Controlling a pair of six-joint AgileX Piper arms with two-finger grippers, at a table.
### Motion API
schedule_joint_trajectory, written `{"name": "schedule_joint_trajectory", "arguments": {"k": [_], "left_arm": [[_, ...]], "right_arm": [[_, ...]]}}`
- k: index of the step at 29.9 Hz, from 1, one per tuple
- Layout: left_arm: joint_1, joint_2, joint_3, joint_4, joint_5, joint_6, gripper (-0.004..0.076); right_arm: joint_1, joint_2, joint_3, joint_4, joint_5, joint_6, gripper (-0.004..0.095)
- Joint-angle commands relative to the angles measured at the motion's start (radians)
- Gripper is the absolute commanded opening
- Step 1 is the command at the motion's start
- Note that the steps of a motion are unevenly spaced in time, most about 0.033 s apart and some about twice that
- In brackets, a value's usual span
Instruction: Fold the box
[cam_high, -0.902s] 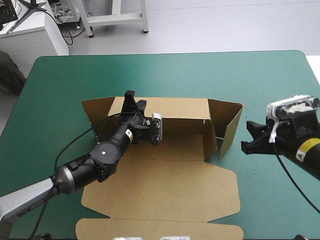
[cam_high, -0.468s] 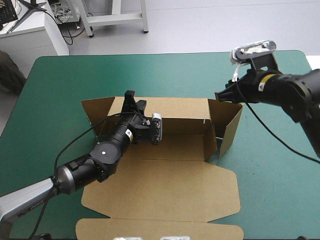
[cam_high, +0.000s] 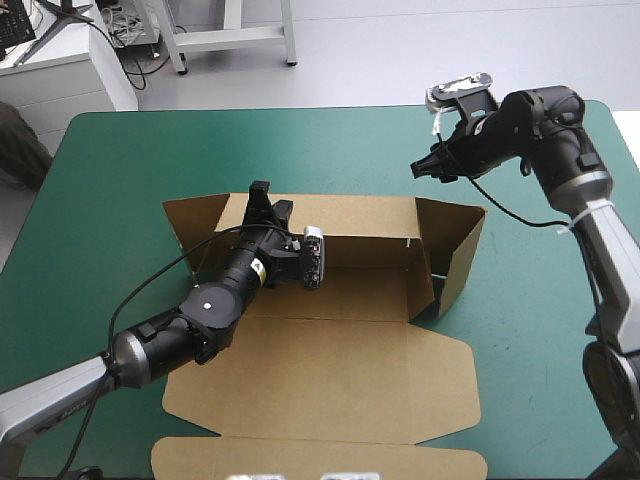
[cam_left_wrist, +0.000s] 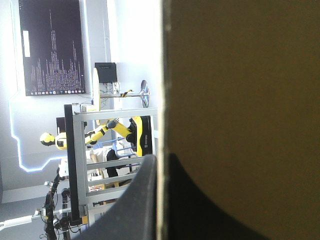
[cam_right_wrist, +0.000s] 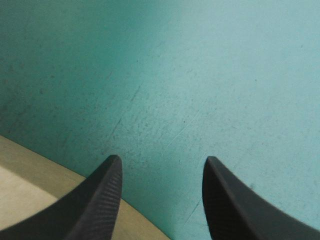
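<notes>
The left gripper (cam_high: 262, 203) pinches the raised back wall of the box (cam_high: 340, 370) at its top edge, near the left end, one black finger on each side of the board. The box sits in the middle of the table (cam_high: 120, 160), side flaps angled, lid flat toward the near edge. The right gripper (cam_high: 421, 167) hovers just beyond the far right corner, fingers spread.

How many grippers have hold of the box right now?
1. The left gripper clamps the box's far wall; the right gripper hangs open over the table beyond the box's far right corner.
</notes>
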Motion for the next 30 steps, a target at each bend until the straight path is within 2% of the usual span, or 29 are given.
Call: {"name": "schedule_joint_trajectory", "arguments": {"k": [1, 9, 16, 30], "left_arm": [[-0.006, -0.033, -0.027, 0.026, 0.040, -0.016, -0.0010], [-0.006, -0.033, -0.027, 0.026, 0.038, -0.016, -0.0010], [-0.006, -0.033, -0.027, 0.026, 0.041, -0.016, -0.0010], [-0.006, -0.033, -0.027, 0.026, 0.041, 0.001, -0.0010]], "right_arm": [[-0.007, 0.009, -0.036, 0.012, -0.010, -0.050, 0.0461], [-0.013, 0.043, -0.036, 0.036, 0.119, -0.105, 0.0422], [-0.013, 0.002, -0.020, 0.073, 0.119, -0.099, 0.0422], [-0.013, -0.139, 0.204, 0.091, 0.119, -0.132, 0.0422]]}}
